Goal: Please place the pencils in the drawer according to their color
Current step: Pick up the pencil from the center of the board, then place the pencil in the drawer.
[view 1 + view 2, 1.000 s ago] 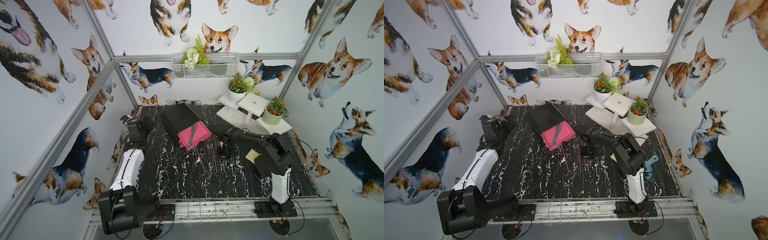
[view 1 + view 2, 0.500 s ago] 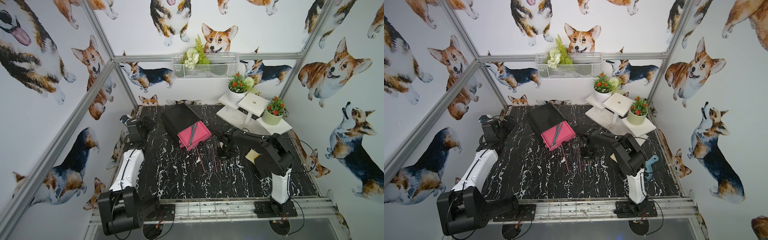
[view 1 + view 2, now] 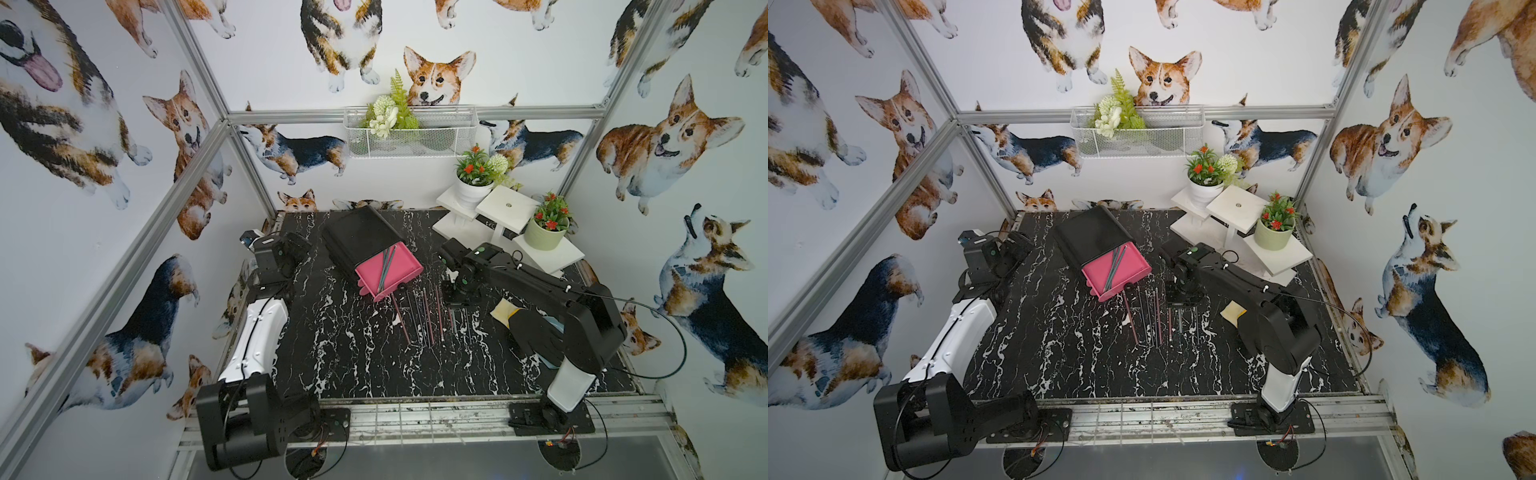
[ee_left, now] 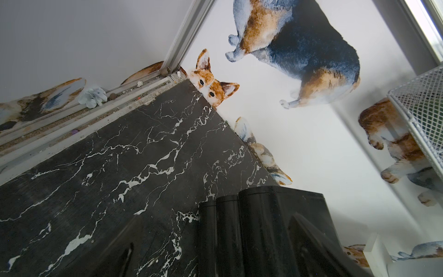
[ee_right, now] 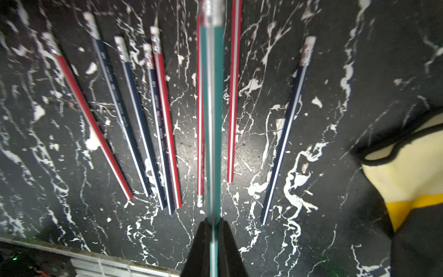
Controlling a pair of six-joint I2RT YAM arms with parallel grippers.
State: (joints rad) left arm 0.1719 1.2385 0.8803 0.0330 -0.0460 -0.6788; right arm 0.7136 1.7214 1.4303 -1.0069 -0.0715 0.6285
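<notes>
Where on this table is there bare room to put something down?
Bare tabletop lies between the pencil row and the front rail, and between the left arm and the open drawer. Crowded around the right claw, which grips a teal pencil, and the glove.

Tabletop (image 3: 353, 365): black marble, white veins.
Wire basket (image 3: 409, 137): white, on the back wall at 12 o'clock, holding fern and white flowers.
Tiered stand (image 3: 505, 203): white, 1 o'clock, bearing white pot (image 3: 473, 195) and green pot (image 3: 543, 237), both with red flowers.
Glove (image 3: 505, 311): cream-cuffed, black, 3 o'clock.
</notes>
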